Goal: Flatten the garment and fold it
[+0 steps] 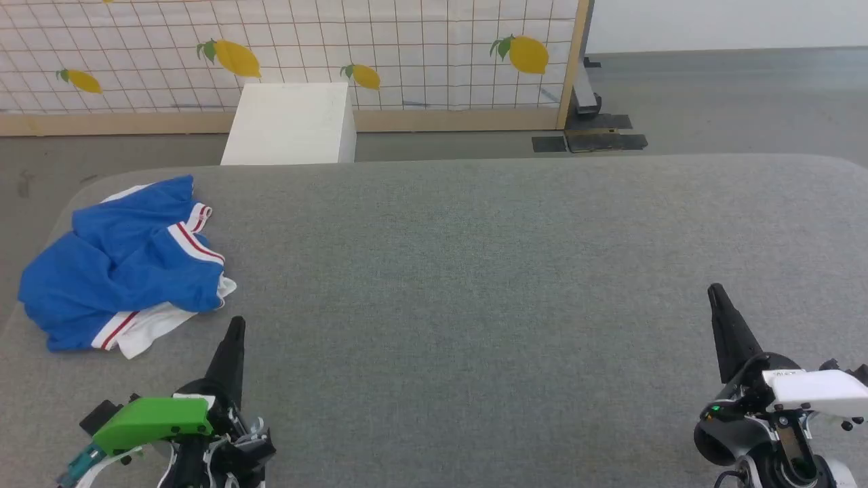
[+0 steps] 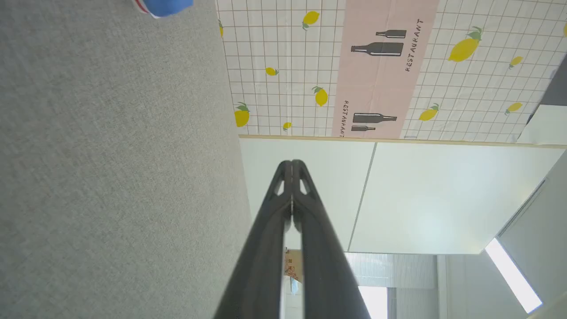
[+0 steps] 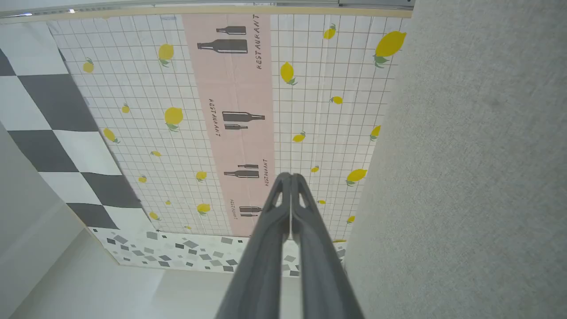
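Head view: the garment (image 1: 122,264) lies crumpled at the left edge of the desk (image 1: 475,271). I judge it light, limp and likely to slide; I would take a striped cuff or hem corner. Near it, my left fingers (image 1: 229,356) are pressed together, empty; my right fingers (image 1: 729,332) likewise, well apart.

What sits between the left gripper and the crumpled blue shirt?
Nothing. In the head view, only a short strip of bare grey table surface separates the left gripper, which is shut, from the garment at its white edge.
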Available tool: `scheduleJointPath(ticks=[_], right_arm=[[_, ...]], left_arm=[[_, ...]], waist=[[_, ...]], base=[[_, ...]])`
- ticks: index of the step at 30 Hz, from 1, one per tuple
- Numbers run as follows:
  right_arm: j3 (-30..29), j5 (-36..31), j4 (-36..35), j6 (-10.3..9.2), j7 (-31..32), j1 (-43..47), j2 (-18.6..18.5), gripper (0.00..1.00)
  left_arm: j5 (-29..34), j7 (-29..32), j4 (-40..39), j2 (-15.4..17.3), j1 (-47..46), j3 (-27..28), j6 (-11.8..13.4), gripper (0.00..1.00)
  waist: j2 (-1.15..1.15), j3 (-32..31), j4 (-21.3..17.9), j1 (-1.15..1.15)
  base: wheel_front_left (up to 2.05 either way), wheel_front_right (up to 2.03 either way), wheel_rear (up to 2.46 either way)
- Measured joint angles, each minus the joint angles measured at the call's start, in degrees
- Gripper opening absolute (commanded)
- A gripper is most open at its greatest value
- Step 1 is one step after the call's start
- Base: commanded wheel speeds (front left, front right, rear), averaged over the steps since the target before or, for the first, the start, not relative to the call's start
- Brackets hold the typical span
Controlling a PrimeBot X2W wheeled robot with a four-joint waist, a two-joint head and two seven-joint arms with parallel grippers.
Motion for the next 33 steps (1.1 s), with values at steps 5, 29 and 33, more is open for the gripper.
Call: scheduleJointPath(ticks=[5,29,33], right_arm=[[-0.02,0.0,0.0,0.0,0.0,0.0,0.0,0.0],[-0.02,0.0,0.01,0.0,0.0,0.0,0.0,0.0],[0.0,0.0,0.01,0.0,0.0,0.0,0.0,0.0]], left_arm=[[0.01,0.0,0.0,0.0,0.0,0.02,0.0,0.0],[0.01,0.0,0.0,0.0,0.0,0.02,-0.01,0.0],[0.0,0.0,0.0,0.0,0.0,0.01,0.0,0.0]], waist=[[0.0,0.0,0.0,0.0],[0.0,0.0,0.0,0.0],[0.0,0.0,0.0,0.0]], base=[[0.0,0.0,0.0],[0.0,0.0,0.0],[0.0,0.0,0.0]])
